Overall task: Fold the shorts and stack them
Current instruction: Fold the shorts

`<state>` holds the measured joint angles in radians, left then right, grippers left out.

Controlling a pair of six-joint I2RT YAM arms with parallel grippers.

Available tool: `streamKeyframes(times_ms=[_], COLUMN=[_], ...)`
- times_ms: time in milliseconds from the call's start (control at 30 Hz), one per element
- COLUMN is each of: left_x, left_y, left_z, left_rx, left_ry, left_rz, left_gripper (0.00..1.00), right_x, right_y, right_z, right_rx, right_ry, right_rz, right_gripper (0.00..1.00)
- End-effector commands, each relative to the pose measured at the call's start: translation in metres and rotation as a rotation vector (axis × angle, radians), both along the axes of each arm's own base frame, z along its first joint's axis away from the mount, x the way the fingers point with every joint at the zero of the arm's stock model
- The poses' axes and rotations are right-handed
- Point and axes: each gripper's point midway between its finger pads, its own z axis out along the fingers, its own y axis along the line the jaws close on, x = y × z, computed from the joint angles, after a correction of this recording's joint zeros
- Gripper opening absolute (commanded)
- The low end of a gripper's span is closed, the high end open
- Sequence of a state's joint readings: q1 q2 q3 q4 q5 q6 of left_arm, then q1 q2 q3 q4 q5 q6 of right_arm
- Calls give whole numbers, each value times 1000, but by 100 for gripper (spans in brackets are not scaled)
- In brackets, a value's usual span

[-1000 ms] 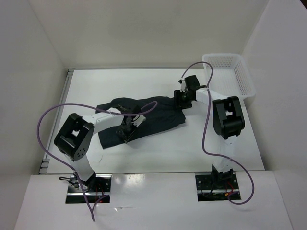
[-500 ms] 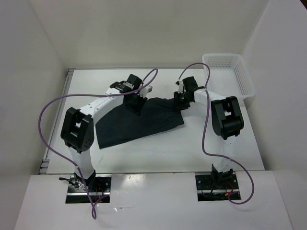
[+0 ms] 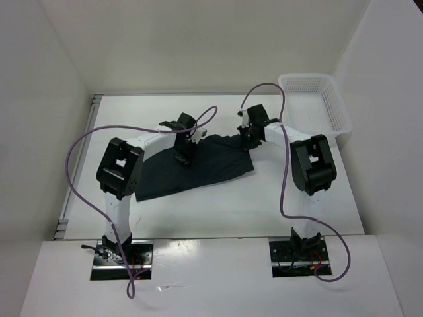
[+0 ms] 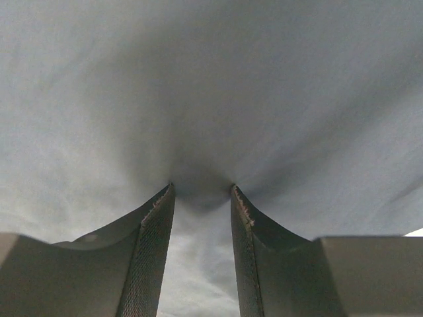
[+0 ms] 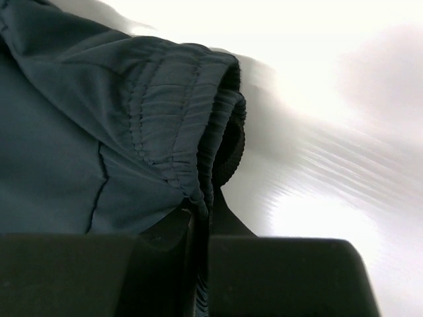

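Observation:
The dark shorts (image 3: 215,165) lie as a flat, slanted patch on the white table (image 3: 297,191). My left gripper (image 3: 183,158) points straight down onto their far left part. In the left wrist view its fingertips (image 4: 169,191) press into the cloth (image 4: 211,79), which dimples between them. That left gripper (image 4: 201,189) is open and grips nothing. My right gripper (image 3: 247,137) is at the shorts' far right corner. In the right wrist view it (image 5: 201,212) is shut on the gathered waistband (image 5: 172,112), which bunches above the jaws.
A white mesh basket (image 3: 330,109) stands at the far right corner of the table, close behind the right arm. White walls close in the table at the back and on both sides. Purple cables loop off both arms.
My left arm swung from the near edge of the shorts to their far left part and set its tips down. The shorts still lie about as spread out as before. My right gripper closed on the waistband.

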<state>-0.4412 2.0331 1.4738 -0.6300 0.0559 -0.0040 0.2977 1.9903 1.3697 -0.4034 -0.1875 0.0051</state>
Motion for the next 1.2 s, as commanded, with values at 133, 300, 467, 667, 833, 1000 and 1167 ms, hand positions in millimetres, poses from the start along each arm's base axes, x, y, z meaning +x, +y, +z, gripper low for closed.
streamKeyframes(times_ms=[133,300,467,667,833,1000,1167], left_x=[2,15,20,13,29,34,38], left_y=[-42,-59,-31,-13,-16,-11,-31], left_z=[11,69,72,32,6,-24,-27], left_rx=[-82,-182,-171,-154,-125,-76,-163], left_ry=[-58,-164,-176,-60,-46,-12,20], left_rz=[-87,-109,-51,-14,-5,9,-24], left_gripper=[48,50,52,55,55,55,53], right_x=[13,22,19,24,36,38,41], right_y=[-68,-118,-148,-168,-170,-168,-160], right_z=[79,109,121,165,182,184,179], right_rx=[-193,-281,-382,-456,-450,-418,-357], right_ry=[-199,-237,-255,-337,-361,-339,-305], right_rz=[-139,-237,-292,-382,-436,-498,-538], right_gripper=[0,0,0,0,0,0,0])
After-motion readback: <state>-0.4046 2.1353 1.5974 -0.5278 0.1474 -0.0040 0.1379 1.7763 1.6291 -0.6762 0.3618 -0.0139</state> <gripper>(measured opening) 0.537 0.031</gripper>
